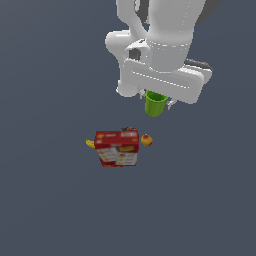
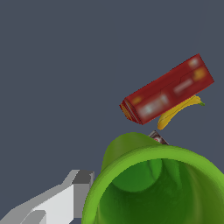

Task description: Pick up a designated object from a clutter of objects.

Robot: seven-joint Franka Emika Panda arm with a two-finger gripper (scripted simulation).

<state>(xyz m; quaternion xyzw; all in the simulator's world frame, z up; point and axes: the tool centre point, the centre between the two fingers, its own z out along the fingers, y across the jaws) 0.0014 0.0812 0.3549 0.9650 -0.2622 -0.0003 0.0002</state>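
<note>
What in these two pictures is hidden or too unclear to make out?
- Gripper fingers: exterior view, partly hidden behind the hand and green cup.
- Green cup: wrist view, cut off by the frame edge.
- Small dark item: mostly behind the cup rim; unidentifiable.
- Red box print: too blurred to read.

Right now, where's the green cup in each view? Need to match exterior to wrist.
Exterior view: green cup hangs just under the gripper, above and to the exterior view's right of the red cracker box.
Wrist view: green cup fills the near foreground, open rim toward the camera, one finger beside it.
Shared landmark: the red cracker box, with the banana at its side.
</note>
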